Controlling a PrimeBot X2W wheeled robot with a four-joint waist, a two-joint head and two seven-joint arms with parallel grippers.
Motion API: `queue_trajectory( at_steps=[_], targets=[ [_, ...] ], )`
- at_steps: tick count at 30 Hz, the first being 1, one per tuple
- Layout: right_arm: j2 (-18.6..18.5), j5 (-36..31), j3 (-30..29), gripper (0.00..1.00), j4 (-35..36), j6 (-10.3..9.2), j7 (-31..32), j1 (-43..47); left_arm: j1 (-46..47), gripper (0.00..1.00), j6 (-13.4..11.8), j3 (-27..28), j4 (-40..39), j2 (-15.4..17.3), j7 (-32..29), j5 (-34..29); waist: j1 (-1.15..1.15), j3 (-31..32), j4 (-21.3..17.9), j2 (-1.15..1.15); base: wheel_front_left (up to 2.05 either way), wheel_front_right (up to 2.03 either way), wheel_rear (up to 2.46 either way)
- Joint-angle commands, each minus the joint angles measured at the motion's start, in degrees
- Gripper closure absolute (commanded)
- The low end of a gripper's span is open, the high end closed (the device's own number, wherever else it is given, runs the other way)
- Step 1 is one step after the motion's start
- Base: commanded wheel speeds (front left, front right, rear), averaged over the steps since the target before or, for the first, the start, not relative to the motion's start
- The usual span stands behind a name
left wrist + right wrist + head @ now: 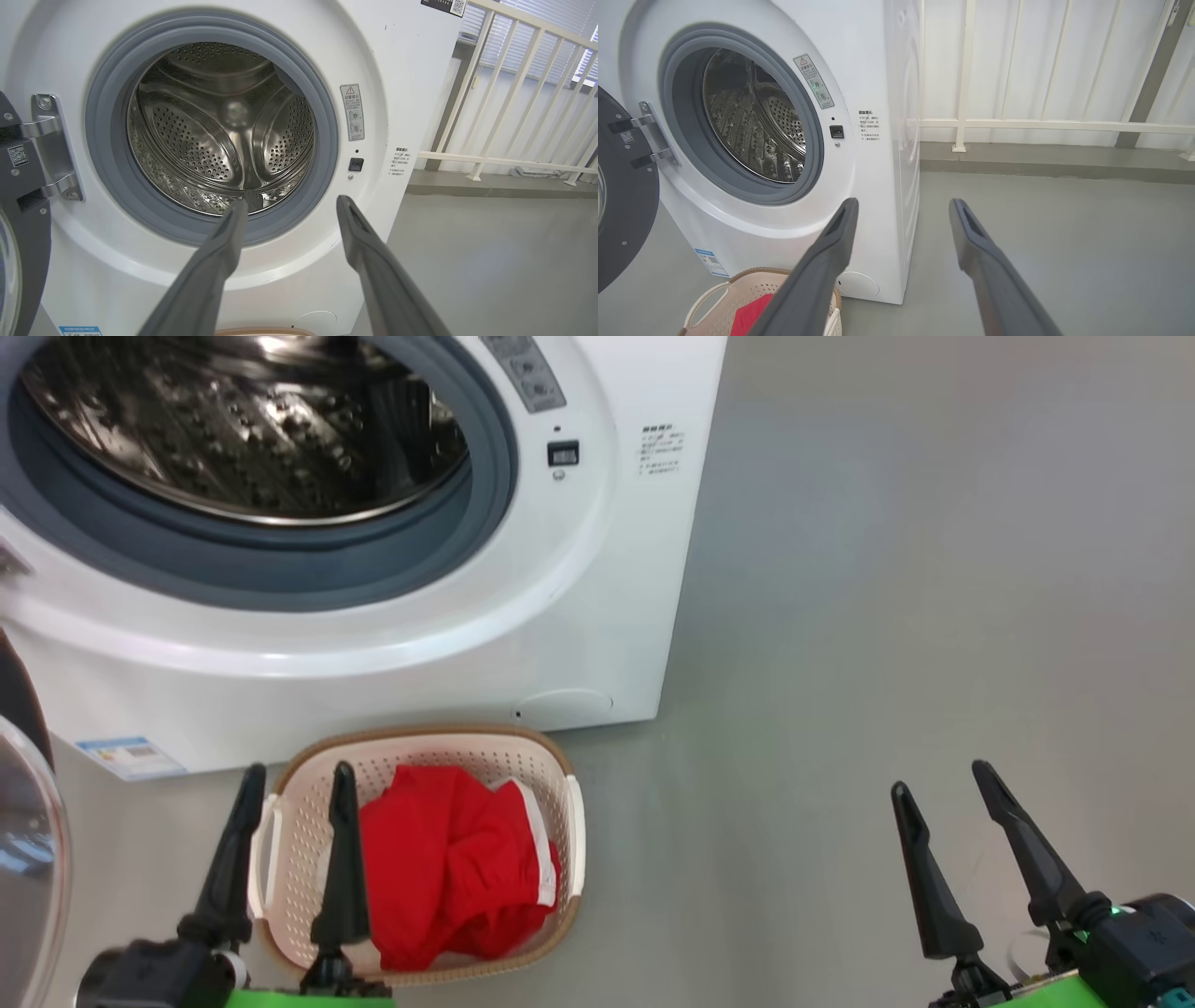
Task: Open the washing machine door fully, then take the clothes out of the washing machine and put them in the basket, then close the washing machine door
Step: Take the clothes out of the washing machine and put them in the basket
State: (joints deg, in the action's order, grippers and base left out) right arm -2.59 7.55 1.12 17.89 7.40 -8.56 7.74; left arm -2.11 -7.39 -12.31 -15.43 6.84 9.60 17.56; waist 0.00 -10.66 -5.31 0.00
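Two claws apart, empty: left claw (299, 770), right claw (939, 777). Clothes (448, 868) lie in basket (420, 735) below drum (219, 130), which looks bare. Door (621, 210) hangs open at left; glancing push on glossy rim may slip, no latch.

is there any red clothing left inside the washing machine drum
No, the left wrist view shows the washing machine drum as bare steel with no red fabric in it.
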Motion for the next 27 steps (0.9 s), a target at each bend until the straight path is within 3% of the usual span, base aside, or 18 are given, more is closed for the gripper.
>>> queue_trajectory(
  at_steps=[1,18,27],
  targets=[
    [-0.30,0.09,1.07,0.00,1.91,0.09,0.35,0.12,-0.12,0.00,-0.66,1.99,-1.78,0.81,-0.19,0.01,0.00,1.89,-0.51,0.00,0.00,0.00,0.00],
    [-0.29,0.35,-0.32,0.00,4.30,0.09,1.46,4.57,-5.78,0.00,-3.16,2.77,-2.00,1.40,-1.43,0.17,0.00,5.72,-0.51,0.00,0.00,0.00,0.00],
    [-0.29,0.80,-0.40,0.00,5.06,0.09,1.89,5.46,-6.46,0.00,-3.10,2.20,-2.61,1.91,-2.08,0.28,0.00,6.39,0.06,0.00,0.00,0.00,0.00]
  ],
)
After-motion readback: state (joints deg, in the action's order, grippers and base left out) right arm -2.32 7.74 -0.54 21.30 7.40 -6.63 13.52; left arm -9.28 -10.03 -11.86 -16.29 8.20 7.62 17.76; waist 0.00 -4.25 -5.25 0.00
